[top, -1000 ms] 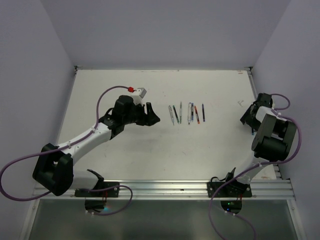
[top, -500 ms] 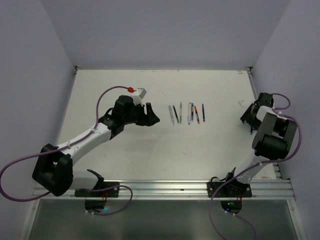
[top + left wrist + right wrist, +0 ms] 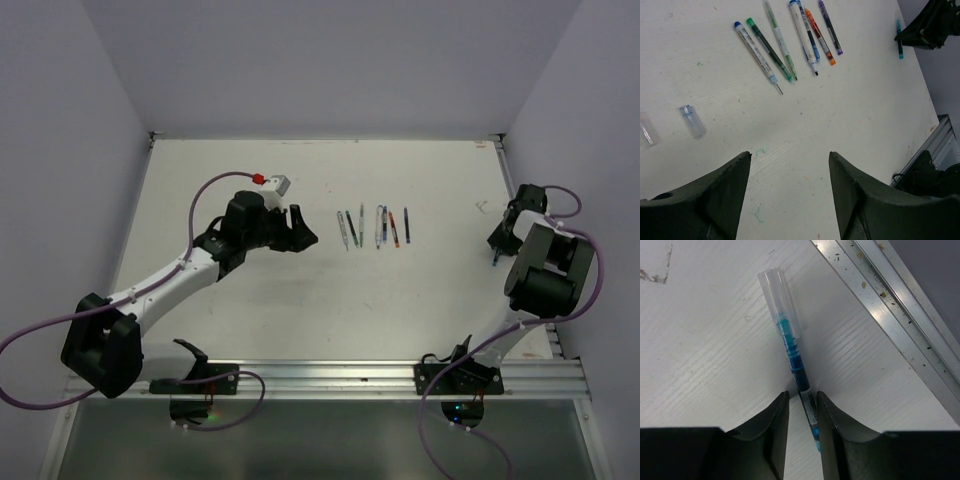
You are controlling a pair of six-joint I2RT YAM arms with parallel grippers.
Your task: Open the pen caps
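The teal slim plastic pen [image 3: 791, 352] lies flat on the scuffed white table [image 3: 700, 340], its barrel running between the right gripper's [image 3: 802, 396] jaws, its clear tube-shaped cap [image 3: 778, 297] pointing straight ahead of them. The jaws stand narrowly about the barrel; whether they pinch it I cannot tell. An aluminium rail [image 3: 890, 315] runs to their right. The left gripper [image 3: 790, 200] gapes, released, seven slim pens [image 3: 790, 40] lying ahead of it; lilac walls [image 3: 330, 60] enclose the table.

Your white table [image 3: 300, 300] carries seven pens [image 3: 790, 42] side by side in a loose row near its middle. Two loose clear caps [image 3: 692, 120] lie apart from that row. Near the right edge, a teal pen [image 3: 797, 367] with its clear cap [image 3: 779, 300] on lies beside the metal rail [image 3: 880, 300].
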